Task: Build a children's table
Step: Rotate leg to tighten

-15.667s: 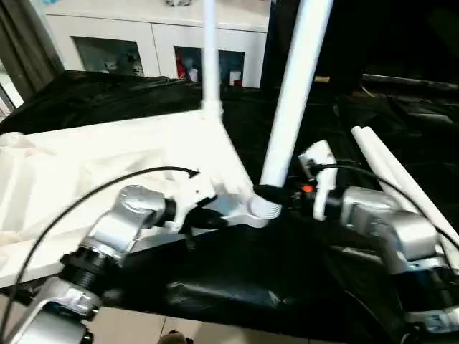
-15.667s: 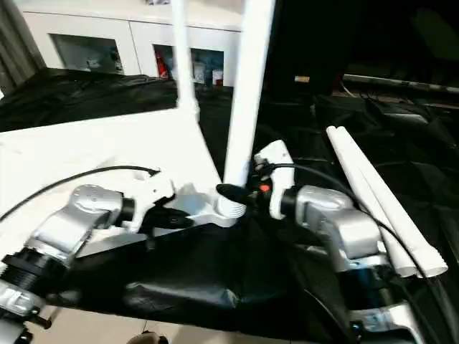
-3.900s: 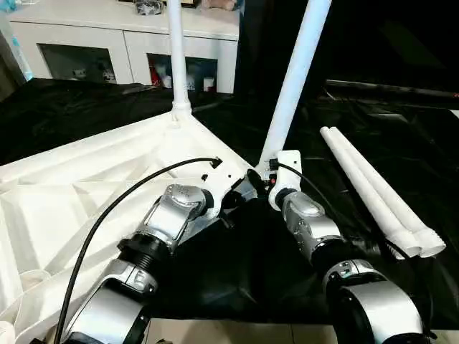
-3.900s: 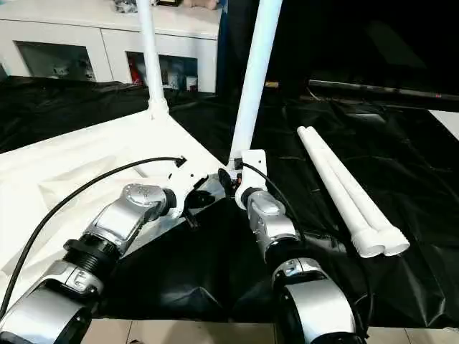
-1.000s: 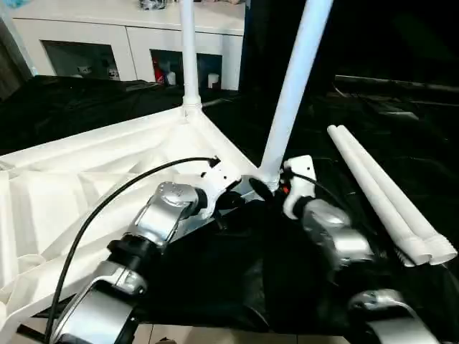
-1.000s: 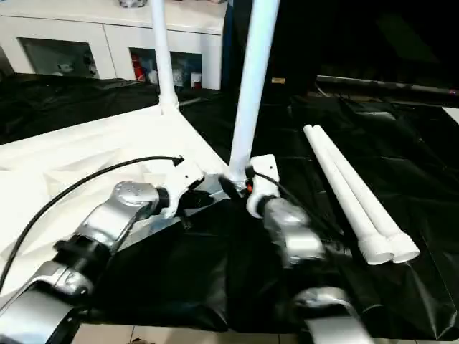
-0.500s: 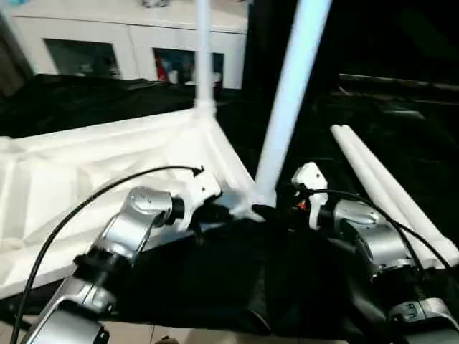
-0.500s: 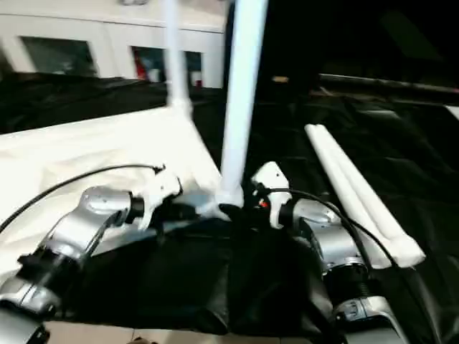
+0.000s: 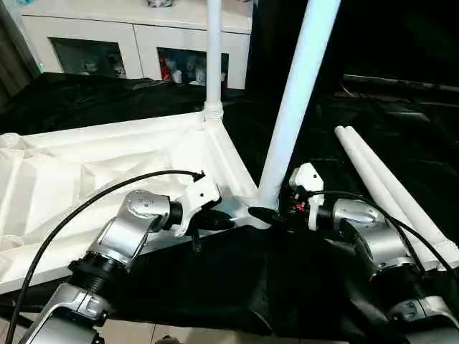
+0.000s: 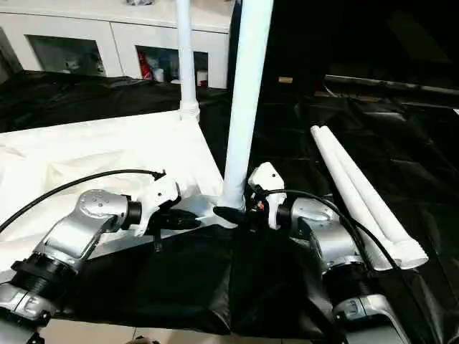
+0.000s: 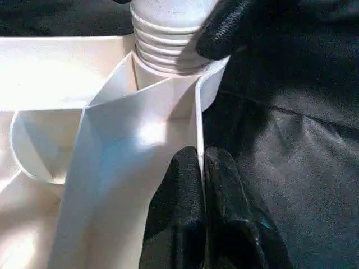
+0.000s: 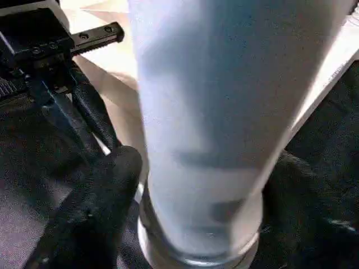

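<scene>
Steadying the upturned table top (image 9: 86, 172) with my left gripper (image 11: 201, 168), jaws clamped on its edge wall, while my right gripper (image 10: 231, 213) straddles the near leg (image 9: 294, 107), upright in its corner socket, grip unclear.

Head pair: you look forward and down over both forearms at the table corner.
Wrist cameras: close on that same corner socket (image 11: 168, 61).

Both upright legs (image 9: 297, 100) cut off overhead.
</scene>
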Tool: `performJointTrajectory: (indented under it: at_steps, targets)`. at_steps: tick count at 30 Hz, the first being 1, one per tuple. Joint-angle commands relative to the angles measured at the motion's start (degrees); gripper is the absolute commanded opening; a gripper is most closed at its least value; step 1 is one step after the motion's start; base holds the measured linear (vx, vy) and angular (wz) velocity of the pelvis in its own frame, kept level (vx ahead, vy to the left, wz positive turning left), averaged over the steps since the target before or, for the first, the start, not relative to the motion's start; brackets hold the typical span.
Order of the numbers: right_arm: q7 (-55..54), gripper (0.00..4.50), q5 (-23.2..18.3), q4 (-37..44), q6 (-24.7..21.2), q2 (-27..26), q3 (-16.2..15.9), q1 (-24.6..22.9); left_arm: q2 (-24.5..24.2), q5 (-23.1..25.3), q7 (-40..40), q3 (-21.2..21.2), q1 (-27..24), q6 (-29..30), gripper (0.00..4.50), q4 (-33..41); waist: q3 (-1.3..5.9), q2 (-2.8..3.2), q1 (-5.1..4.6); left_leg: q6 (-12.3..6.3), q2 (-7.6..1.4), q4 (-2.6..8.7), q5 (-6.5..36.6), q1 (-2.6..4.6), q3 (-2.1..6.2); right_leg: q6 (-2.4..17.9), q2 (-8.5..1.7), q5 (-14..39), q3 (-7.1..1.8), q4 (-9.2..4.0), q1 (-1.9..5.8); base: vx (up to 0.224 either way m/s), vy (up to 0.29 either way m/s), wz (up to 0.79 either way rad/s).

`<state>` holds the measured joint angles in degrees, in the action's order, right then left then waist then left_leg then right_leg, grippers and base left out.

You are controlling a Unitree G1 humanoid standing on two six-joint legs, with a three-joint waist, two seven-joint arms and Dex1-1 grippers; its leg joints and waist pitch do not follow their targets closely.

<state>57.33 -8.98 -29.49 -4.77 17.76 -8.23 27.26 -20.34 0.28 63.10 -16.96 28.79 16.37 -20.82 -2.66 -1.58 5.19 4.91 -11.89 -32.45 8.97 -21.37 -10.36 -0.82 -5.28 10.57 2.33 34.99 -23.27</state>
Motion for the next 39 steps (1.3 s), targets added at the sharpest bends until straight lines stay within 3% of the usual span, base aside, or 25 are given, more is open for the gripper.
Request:
performJointTrajectory:
  at_steps: [1, 12, 13, 15, 18, 19, 20, 21, 22, 23, 24, 25, 28, 34, 36, 39]
  targets:
    - [0.9, 2.86, 0.7, -0.7, 0.1, 0.0, -1.1, 0.5, 1.3, -4.0, 1.0, 1.0, -0.3, -1.0, 0.00, 2.6, 3.41, -0.99, 0.00, -2.76, -0.85, 3.28, 13.0, 0.52, -0.24, 10.8, -2.05, 13.5, -1.52, -4.25, 2.41, 0.000, 0.000, 0.00]
    - [-1.3, 2.61, 1.1, -2.5, 0.2, -1.1, -0.9, -1.1, 2.2, -3.2, -0.9, 1.3, 0.3, -0.4, 0.00, 1.1, 3.44, -0.73, -0.09, -2.51, -0.81, 3.31, 13.4, 0.53, -0.19, 11.1, -1.99, 13.4, -1.48, -4.26, 2.46, 0.000, 0.000, 0.00]
    - [-6.0, 2.61, 1.1, -4.2, -0.7, -2.8, 0.6, -1.7, 3.9, -1.9, -4.5, 1.7, 1.5, -0.1, 0.00, -1.3, 3.37, -0.39, -0.15, -2.19, -0.82, 3.33, 13.9, 0.59, -0.20, 11.0, -1.96, 13.7, -1.56, -4.29, 2.32, 0.000, 0.000, 0.00]
    - [-9.1, 2.61, 1.1, -4.9, -1.7, -4.1, 1.6, -2.0, 5.1, -1.1, -7.2, 2.0, 2.5, 0.3, 0.00, -3.1, 3.17, -0.52, -0.35, -1.12, -0.64, 3.56, 16.4, 0.77, -0.16, 9.9, -1.96, 18.2, -1.53, -4.88, 2.22, 0.000, 0.000, 0.00]
    - [-12.9, 2.60, 1.1, -5.7, -2.8, -5.6, 2.5, -2.2, 6.7, -0.2, -10.7, 2.5, 3.9, 1.0, 0.00, -5.4, 3.19, -0.52, -0.25, -0.40, -0.69, 3.67, 17.9, 0.95, 0.04, 8.9, -2.07, 20.8, -1.51, -5.17, 2.11, 0.000, 0.000, 0.00]
    - [-19.0, 2.59, 1.9, -6.6, -4.5, -7.7, 3.3, -2.2, 8.8, 0.9, -15.7, 3.3, 6.0, 1.7, 0.00, -8.8, 3.02, -0.19, -0.45, -0.02, -0.54, 3.68, 19.0, 1.16, -0.09, 8.4, -1.83, 22.0, -1.62, -5.52, 1.67, 0.000, 0.000, 0.00]
    - [-23.4, 2.59, 2.1, -7.4, -5.6, -9.4, 4.2, -1.7, 10.2, 1.3, -18.5, 3.8, 7.3, 2.2, 0.00, -10.7, 3.00, -0.24, -0.36, 0.26, -0.52, 3.65, 19.9, 1.43, -0.05, 8.3, -1.88, 23.0, -1.58, -5.65, 1.54, 0.000, 0.000, 0.00]
    - [-25.0, 2.59, 2.2, -7.7, -6.1, -10.0, 4.6, -1.6, 10.6, 1.5, -19.5, 3.9, 7.8, 2.4, 0.00, -11.4, 2.97, -0.23, -0.53, 0.45, -0.41, 3.71, 20.1, 1.29, 0.04, 8.1, -1.93, 24.0, -1.61, -5.62, 1.48, 0.000, 0.000, 0.00]
    - [-27.9, 2.59, 2.3, -8.3, -6.9, -11.2, 5.2, -1.1, 11.5, 1.8, -21.3, 4.1, 8.6, 2.7, 0.00, -12.7, 3.10, -0.34, -0.50, 0.93, -0.45, 3.85, 20.2, 1.10, 0.32, 7.6, -2.11, 25.1, -1.37, -5.68, 1.90, 0.000, 0.000, 0.00]
    - [-34.8, 2.59, 2.1, -10.0, -8.2, -14.2, 6.9, 0.5, 13.2, 2.6, -25.0, 4.5, 10.4, 3.3, 0.00, -15.4, 3.04, 0.66, -0.57, 1.16, -0.36, 3.88, 20.3, 1.05, 0.35, 7.2, -2.03, 25.2, -1.45, -5.74, 1.76, 0.000, 0.000, 0.00]
    - [-38.2, 2.59, 2.0, -11.5, -8.6, -16.1, 7.9, 1.8, 14.1, 3.1, -26.6, 4.6, 11.4, 3.4, 0.00, -16.8, 3.00, 0.13, -0.86, 1.53, -0.21, 3.80, 21.9, 1.37, 0.33, 6.7, -1.92, 26.9, -1.31, -6.21, 1.36, 0.000, 0.000, 0.00]
    - [-39.4, 2.59, 1.9, -12.1, -8.7, -16.8, 8.2, 2.4, 14.4, 3.2, -27.1, 4.6, 11.8, 3.4, 0.00, -17.3, 3.05, 0.03, -0.96, 1.70, -0.10, 3.78, 22.3, 1.32, 0.43, 6.4, -1.94, 27.9, -1.23, -6.17, 1.45, 0.000, 0.000, 0.00]
    - [-41.5, 2.59, 2.5, -13.4, -7.9, -18.2, 8.2, 4.0, 15.0, 3.4, -27.6, 4.7, 12.7, 2.6, 0.00, -18.8, 3.17, 0.05, -0.98, 1.17, -0.19, 3.89, 23.0, 1.17, 0.57, 5.5, -1.93, 27.2, -1.12, -6.41, 1.42, 0.000, 0.000, 0.00]
    - [-39.3, 2.59, 2.9, -13.9, -4.1, -18.8, 8.4, 5.0, 14.7, 3.5, -26.9, 4.3, 13.3, 0.4, 0.00, -20.2, 3.16, -0.16, -0.96, 0.65, -0.28, 3.97, 22.7, 0.94, 0.52, 5.9, -2.02, 26.0, -1.18, -6.29, 1.53, 0.000, 0.000, 0.00]
    - [-38.1, 3.15, 2.6, -13.3, -2.3, -18.1, 8.5, 5.1, 14.0, 3.6, -25.2, 3.6, 12.7, -1.1, 0.00, -19.5, 3.20, -0.10, -0.93, 0.51, -0.38, 4.01, 22.4, 0.95, 0.54, 6.2, -2.05, 25.2, -1.22, -6.17, 1.51, 0.000, 0.000, 0.00]
    - [-35.2, 3.47, 1.6, -11.9, -2.1, -16.8, 8.7, 5.0, 12.9, 3.5, -22.6, 3.0, 11.7, -3.0, 0.00, -18.4, 3.24, -0.32, -1.03, -0.18, -0.34, 4.01, 21.9, 0.67, 0.48, 6.4, -2.03, 24.3, -1.22, -6.08, 1.76, 0.000, 0.000, 0.00]
